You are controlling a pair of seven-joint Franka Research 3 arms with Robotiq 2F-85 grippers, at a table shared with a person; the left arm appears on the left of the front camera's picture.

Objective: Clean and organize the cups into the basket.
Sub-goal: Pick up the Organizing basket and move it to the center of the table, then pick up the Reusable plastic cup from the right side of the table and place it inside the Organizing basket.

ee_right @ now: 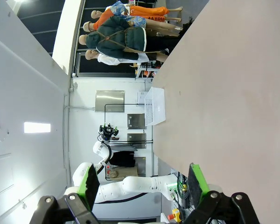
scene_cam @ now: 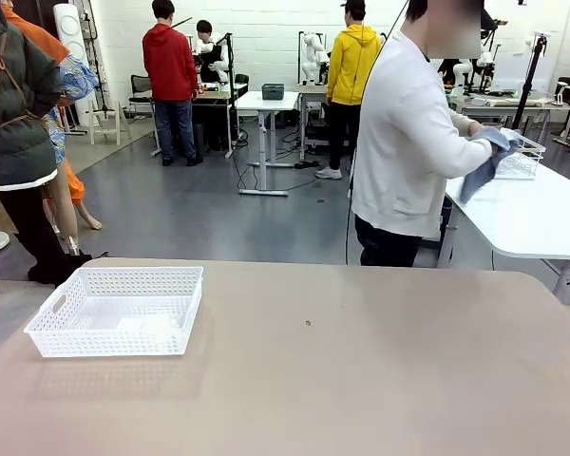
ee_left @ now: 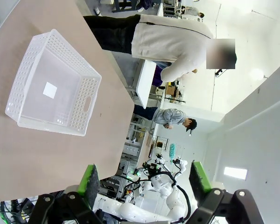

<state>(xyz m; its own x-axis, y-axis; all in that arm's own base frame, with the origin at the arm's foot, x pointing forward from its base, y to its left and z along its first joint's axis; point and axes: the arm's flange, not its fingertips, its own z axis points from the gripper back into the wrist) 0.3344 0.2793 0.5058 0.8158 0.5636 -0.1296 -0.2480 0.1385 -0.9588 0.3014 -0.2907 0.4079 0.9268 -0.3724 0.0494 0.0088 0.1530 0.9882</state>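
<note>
The shallow white lattice plastic basket (scene_cam: 109, 340) is seen empty at the tan surface's (scene_cam: 361, 361) left end; left end effector (ee_left: 143, 181) and right end effector (ee_right: 142, 182) are held released. Cleaning is judged in hand; cups must be supplied next.

The left end effector (ee_left: 143, 186) is held up off the counter with its jaws spread wide and nothing between them. Its two black fingers (ee_left: 74, 205) rise from the bottom of the left wrist view, green pads (ee_left: 89, 183) facing each other. The wrist is rolled onto its side. The right end effector (ee_right: 142, 186) has the same pose: jaws wide apart, empty, wrist rolled sideways, touching nothing.
</note>
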